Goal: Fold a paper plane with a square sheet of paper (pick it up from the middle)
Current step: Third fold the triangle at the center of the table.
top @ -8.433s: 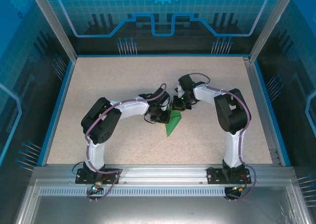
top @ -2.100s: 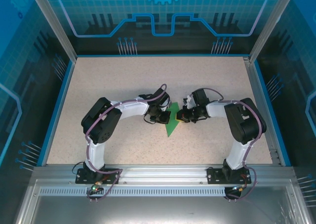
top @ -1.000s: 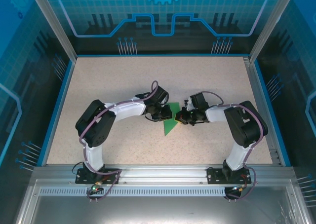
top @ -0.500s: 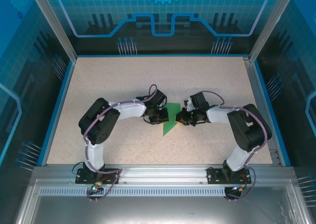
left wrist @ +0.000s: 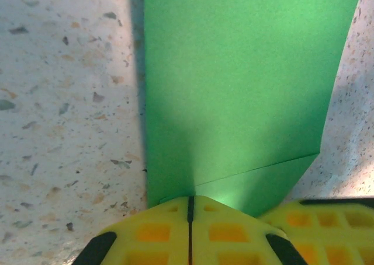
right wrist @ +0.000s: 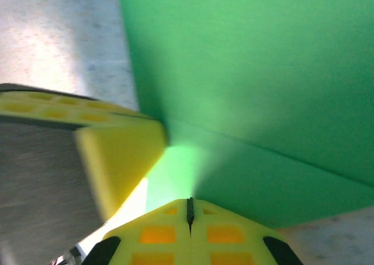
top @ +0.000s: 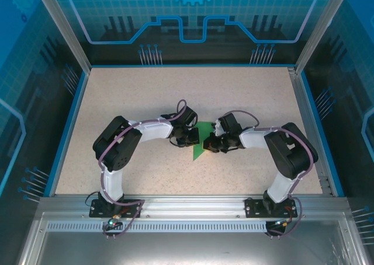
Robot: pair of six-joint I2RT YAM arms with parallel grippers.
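The green sheet of paper point(top: 197, 153) lies folded into a narrow pointed wedge at the middle of the table, its point toward the near edge. My left gripper point(top: 195, 138) is shut, its tips resting on the paper's left edge. In the left wrist view the paper point(left wrist: 234, 72) lies flat with a diagonal fold line just ahead of the left gripper point(left wrist: 190, 204). My right gripper point(top: 206, 143) is shut too, tips on the paper from the right and close to the left gripper. In the right wrist view the right gripper point(right wrist: 190, 205) sits on the paper point(right wrist: 251, 60) beside a left finger point(right wrist: 117, 154).
The speckled table point(top: 117, 107) has a raised blue rim point(top: 73, 119) and transparent walls around it. Both arms bend inward from their bases at the near edge, and their wrists almost meet over the paper.
The right gripper has slid across the paper toward the near edge. The left gripper is still shut. The paper's near point has shifted slightly left.
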